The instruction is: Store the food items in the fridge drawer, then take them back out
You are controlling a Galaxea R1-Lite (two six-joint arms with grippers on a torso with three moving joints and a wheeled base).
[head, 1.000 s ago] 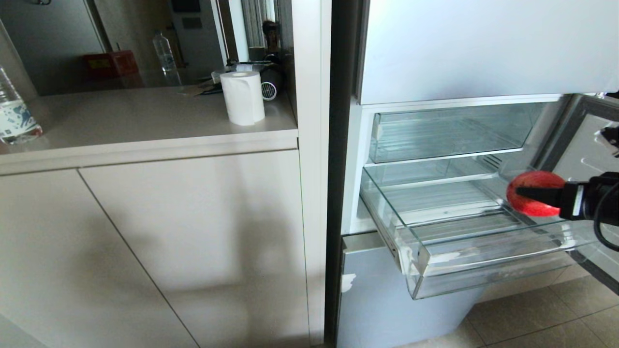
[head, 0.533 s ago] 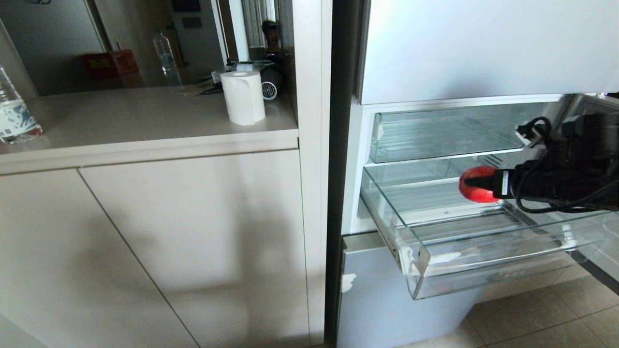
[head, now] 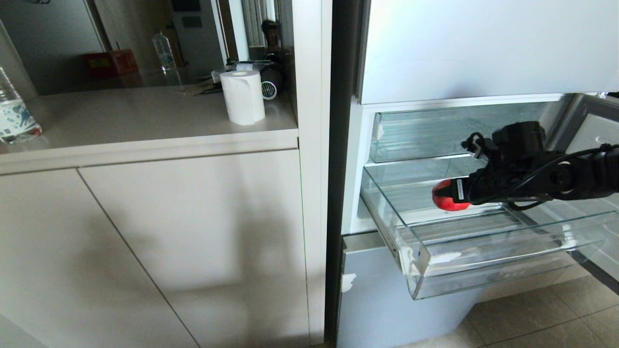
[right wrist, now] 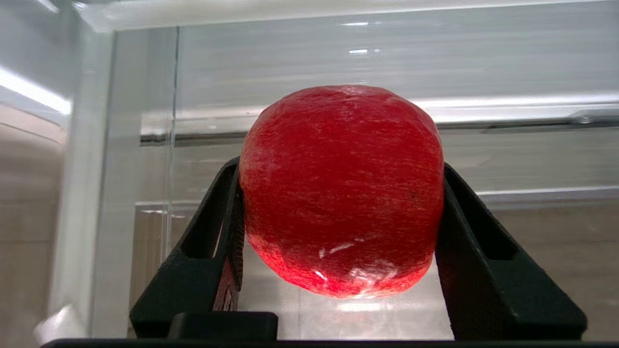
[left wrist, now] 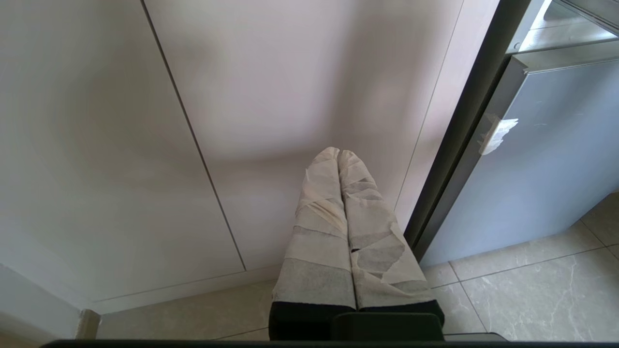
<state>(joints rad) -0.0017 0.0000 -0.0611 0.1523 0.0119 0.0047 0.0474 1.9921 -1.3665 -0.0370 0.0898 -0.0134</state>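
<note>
A round red apple (head: 445, 197) is clamped between the black fingers of my right gripper (head: 450, 194), which reaches in from the right over the pulled-out clear fridge drawer (head: 464, 263). In the right wrist view the apple (right wrist: 341, 188) fills the gap between both fingers (right wrist: 220, 227), with the drawer's clear walls behind and its floor just below. My left gripper (left wrist: 338, 153) hangs low in front of the cabinet door, its tape-wrapped fingers pressed together and empty.
Above the drawer sits a clear flat-fronted bin (head: 449, 133) under the closed silver-blue upper door (head: 483, 48). The open fridge door (head: 590, 145) stands at the right. A counter (head: 145, 125) at the left carries a paper roll (head: 243, 96) and a bottle (head: 14, 116).
My right arm has carried the apple leftward from the drawer's right end to over its middle, and slightly lower. The left arm has stayed still.
</note>
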